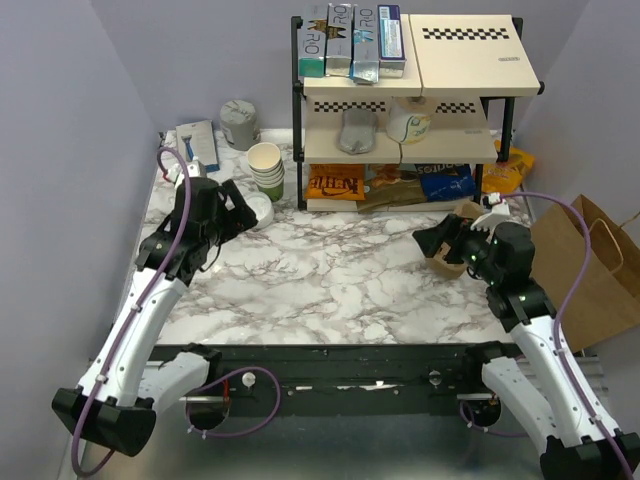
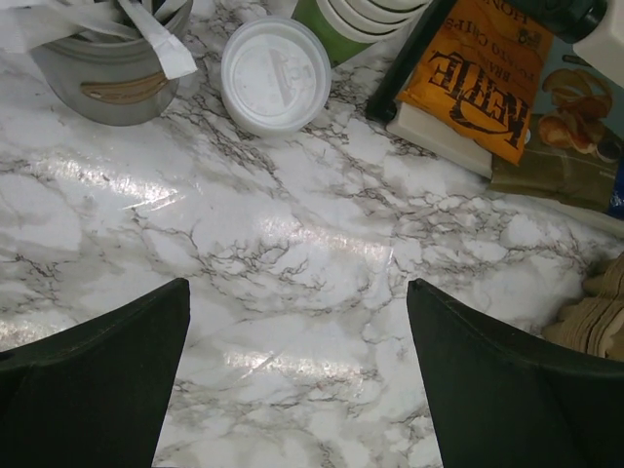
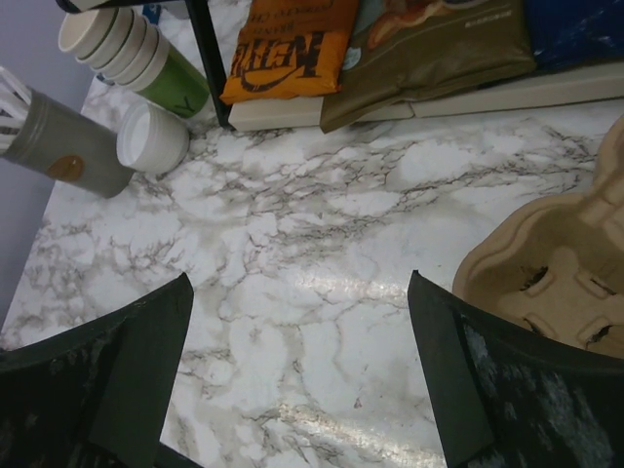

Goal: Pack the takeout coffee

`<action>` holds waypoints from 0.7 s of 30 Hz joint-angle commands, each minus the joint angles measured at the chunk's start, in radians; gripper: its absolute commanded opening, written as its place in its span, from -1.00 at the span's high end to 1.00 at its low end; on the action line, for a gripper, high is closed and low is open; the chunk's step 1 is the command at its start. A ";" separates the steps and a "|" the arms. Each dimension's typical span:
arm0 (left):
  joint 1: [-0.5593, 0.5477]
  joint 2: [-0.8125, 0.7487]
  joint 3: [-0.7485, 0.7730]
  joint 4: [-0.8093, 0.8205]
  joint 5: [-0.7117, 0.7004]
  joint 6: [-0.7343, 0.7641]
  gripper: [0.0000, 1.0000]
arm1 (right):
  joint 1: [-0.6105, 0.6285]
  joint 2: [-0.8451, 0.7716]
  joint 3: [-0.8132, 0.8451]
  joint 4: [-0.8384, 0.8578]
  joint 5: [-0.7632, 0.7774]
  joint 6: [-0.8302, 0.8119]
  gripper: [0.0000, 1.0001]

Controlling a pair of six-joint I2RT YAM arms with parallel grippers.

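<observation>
With my left gripper [image 2: 297,292] spread and empty and the takeout coffee [image 2: 276,74] ahead of the jaws, slightly left of centre, I'd ease forward, drop low and squeeze gently; my right gripper [image 3: 297,283] hangs spread too.

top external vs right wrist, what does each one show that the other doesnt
Only top external: the brown paper bag at the right and the boxes atop the shelf. Only right wrist: the slots of the cup carrier. Both: the takeout coffee, the stack of lidless cups, the grey cup of sticks, the orange chip bag.
</observation>
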 commanded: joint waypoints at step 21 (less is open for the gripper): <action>0.064 0.804 0.821 -0.074 -0.137 0.126 -0.93 | 0.002 0.020 0.044 -0.043 0.215 -0.165 -1.00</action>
